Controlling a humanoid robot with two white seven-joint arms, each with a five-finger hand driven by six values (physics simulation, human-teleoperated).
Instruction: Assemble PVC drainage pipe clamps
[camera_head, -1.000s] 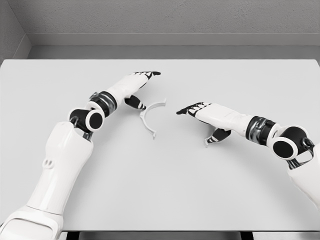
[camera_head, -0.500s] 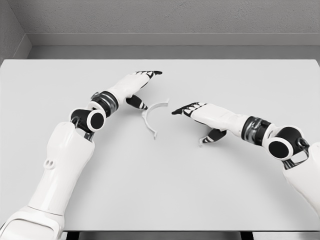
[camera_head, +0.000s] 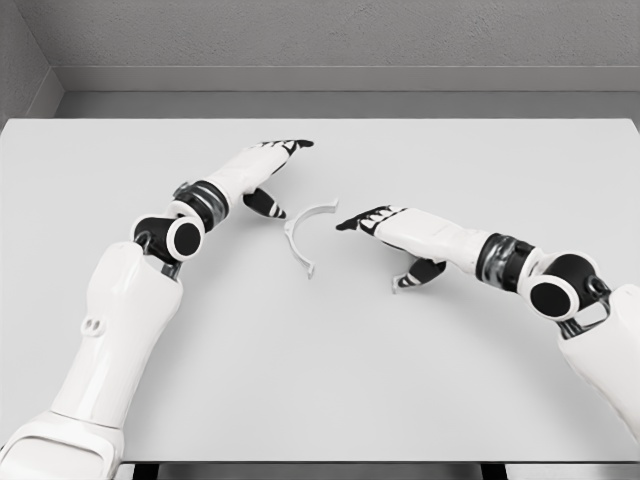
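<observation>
- We see a white half-ring pipe clamp (camera_head: 303, 233) lying flat on the pale grey tabletop (camera_head: 320, 370), its open side facing right.
- Our left robot hand (camera_head: 262, 170) sits just left of and behind the pipe clamp, apart from it; its fingers stretch out loosely and grasp nothing, with the thumb pointing toward the clamp's near-left edge.
- Our right robot hand (camera_head: 385, 225) reaches in from the clamp's right, its dark fingertips (camera_head: 350, 222) close to the clamp's open side without touching it.
- Under the right palm, right of and nearer us than the pipe clamp, a small white piece (camera_head: 400, 283) peeks out by the thumb; we cannot tell whether the hand grips it.
</observation>
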